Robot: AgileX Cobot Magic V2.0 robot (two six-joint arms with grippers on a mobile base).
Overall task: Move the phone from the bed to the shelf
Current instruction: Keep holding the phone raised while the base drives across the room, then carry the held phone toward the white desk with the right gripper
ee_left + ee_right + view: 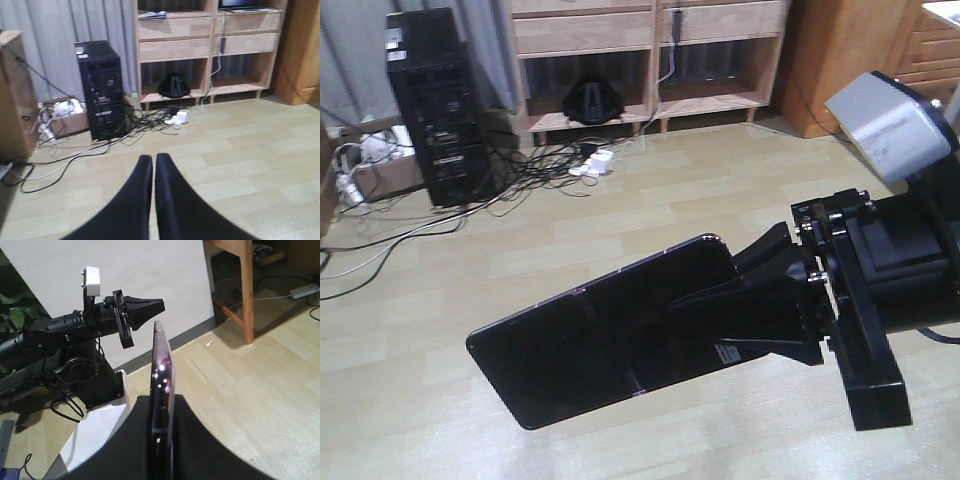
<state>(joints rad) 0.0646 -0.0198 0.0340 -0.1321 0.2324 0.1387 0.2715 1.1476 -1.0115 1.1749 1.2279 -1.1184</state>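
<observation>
Nearest to the front camera, the right tool (720, 290) is pinching one end of the thin glossy black phone with a pinkish rim (590, 340), high above the pale plank floor (620, 200) and well apart from the light-wood shelving unit (585, 35). The left tool (153, 160) is pressed together and holds nothing. It seems the carry step is in hand: next the phone must reach a shelf board, lie flat there, and only then be released.
</observation>
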